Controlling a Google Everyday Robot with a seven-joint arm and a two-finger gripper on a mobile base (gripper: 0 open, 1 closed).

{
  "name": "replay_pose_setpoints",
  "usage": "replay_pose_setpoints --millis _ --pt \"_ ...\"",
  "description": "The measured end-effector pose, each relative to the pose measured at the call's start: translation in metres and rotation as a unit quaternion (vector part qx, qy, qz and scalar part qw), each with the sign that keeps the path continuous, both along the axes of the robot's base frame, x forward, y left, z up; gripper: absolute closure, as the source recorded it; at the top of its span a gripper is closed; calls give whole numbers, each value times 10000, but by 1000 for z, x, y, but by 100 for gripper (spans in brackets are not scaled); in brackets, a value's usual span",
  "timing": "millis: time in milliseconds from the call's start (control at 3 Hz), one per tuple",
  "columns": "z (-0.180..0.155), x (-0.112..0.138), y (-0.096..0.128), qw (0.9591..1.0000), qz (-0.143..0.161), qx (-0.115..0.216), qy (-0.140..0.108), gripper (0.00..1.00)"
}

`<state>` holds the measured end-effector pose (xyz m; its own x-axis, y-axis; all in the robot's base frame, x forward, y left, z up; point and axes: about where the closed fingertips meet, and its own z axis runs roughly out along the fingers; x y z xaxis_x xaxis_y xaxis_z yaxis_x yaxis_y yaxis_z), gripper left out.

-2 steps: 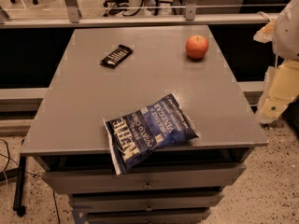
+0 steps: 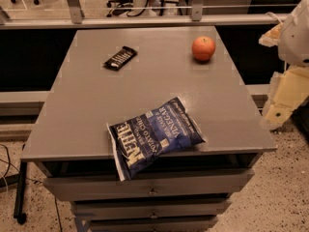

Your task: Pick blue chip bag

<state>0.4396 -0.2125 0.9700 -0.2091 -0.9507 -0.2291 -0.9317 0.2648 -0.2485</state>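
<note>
The blue chip bag [image 2: 152,135], dark blue foil with white "Kettle" lettering, lies flat at the front edge of the grey table [image 2: 87,100], its lower left corner hanging over the edge. My gripper [image 2: 285,98] is at the far right of the camera view, off the table's right side, to the right of the bag and well apart from it. It holds nothing that I can see.
A small black candy bar [image 2: 120,58] lies at the back left of the table. An orange-red apple [image 2: 203,48] stands at the back right. Drawers [image 2: 149,190] sit under the tabletop. A rail [image 2: 145,21] runs behind the table.
</note>
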Motion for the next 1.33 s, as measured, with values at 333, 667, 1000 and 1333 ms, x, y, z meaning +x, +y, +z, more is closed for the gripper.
replay_pose_setpoints --millis 333,667,1000,1333 --pt "-40 6 20 9987 60 482 156 0" --pt "-90 18 53 9909 -22 1275 434 0" --pt "-122 29 85 9780 -185 1962 687 0" --pt "-136 37 114 9635 -304 2515 860 0"
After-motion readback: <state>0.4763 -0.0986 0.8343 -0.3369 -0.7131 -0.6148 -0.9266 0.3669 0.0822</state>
